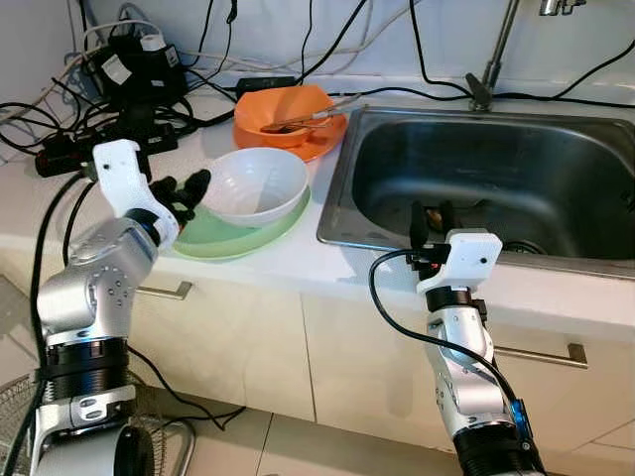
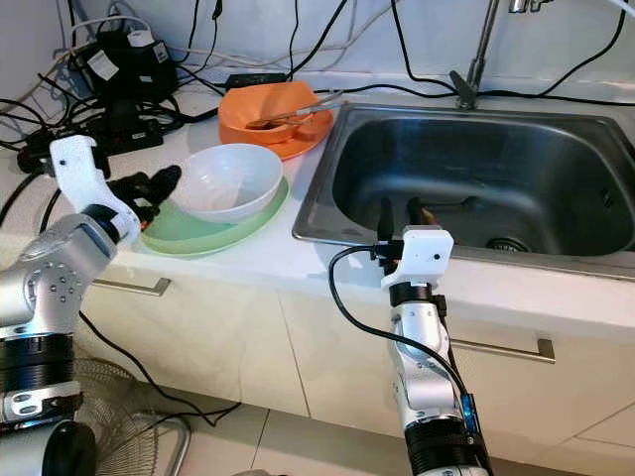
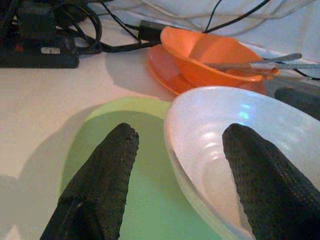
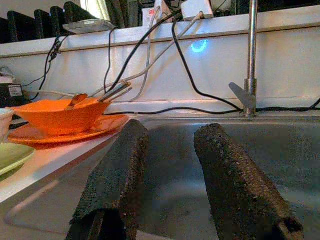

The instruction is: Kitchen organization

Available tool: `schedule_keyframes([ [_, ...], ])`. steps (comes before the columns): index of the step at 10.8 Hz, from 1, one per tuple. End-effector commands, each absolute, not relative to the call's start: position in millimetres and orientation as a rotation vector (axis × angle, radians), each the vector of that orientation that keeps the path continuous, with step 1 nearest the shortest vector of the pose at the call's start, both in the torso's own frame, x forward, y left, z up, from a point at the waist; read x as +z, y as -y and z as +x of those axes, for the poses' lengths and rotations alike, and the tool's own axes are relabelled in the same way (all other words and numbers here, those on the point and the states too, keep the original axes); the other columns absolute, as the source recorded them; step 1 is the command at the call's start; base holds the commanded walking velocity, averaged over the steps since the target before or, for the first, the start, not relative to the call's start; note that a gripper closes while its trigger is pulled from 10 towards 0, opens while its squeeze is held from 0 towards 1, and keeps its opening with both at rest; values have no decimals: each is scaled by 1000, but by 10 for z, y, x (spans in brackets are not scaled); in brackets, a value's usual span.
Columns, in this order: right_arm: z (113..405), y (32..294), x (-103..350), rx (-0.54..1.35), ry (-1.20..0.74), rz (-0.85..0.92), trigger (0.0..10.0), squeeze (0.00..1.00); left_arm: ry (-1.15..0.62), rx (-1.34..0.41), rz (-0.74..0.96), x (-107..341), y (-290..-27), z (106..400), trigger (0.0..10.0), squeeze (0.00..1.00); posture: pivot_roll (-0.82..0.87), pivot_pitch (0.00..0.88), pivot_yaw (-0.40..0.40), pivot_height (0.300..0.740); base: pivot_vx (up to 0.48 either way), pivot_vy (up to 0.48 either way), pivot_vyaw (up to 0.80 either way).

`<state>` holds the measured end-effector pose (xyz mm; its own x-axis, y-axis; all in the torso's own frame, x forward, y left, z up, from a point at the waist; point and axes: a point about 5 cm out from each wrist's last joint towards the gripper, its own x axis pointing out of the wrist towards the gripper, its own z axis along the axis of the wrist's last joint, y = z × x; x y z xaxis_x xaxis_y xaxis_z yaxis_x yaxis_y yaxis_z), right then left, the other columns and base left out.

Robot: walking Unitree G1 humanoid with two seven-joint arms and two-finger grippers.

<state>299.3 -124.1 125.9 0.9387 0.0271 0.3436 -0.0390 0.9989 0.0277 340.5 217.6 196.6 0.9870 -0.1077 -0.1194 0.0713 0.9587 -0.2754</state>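
Observation:
A white bowl point(image 1: 253, 183) sits on a light green plate point(image 1: 230, 240) on the counter left of the sink. My left gripper point(image 1: 190, 186) is open at the bowl's left side; in the left wrist view one finger point(image 3: 102, 180) is over the plate and the other point(image 3: 260, 185) is in front of the white bowl point(image 3: 220, 145), with its rim seen between them. Behind stands an orange bowl point(image 1: 283, 109) on an orange plate point(image 1: 319, 144), with metal utensils point(image 1: 313, 117) in it. My right gripper point(image 1: 432, 218) is open and empty at the front rim of the steel sink point(image 1: 556, 149).
A faucet point(image 1: 493, 55) rises behind the sink. Black cables, plugs and a power strip point(image 1: 124, 94) crowd the back left of the counter. Cabinet fronts with metal handles point(image 1: 164, 291) lie below the counter edge. A fan guard point(image 1: 20, 416) stands on the floor at left.

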Motion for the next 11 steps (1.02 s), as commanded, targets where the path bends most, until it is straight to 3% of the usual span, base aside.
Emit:
schedule_keyframes([
  [1,2994,1192,1188,58,312,23,10000,0,-150,-87,-281,1986,-2161,3424,10000,0,59,0,106,740,0,0,0],
  [4,2996,1195,1191,62,315,19,10000,0,-230,-64,-315,1856,-2156,3434,10000,0,47,0,113,740,0,0,0],
  [11,2996,1189,1179,67,308,6,10000,0,-354,-156,-415,1586,-1869,3400,10000,0,39,0,116,740,0,0,0],
])
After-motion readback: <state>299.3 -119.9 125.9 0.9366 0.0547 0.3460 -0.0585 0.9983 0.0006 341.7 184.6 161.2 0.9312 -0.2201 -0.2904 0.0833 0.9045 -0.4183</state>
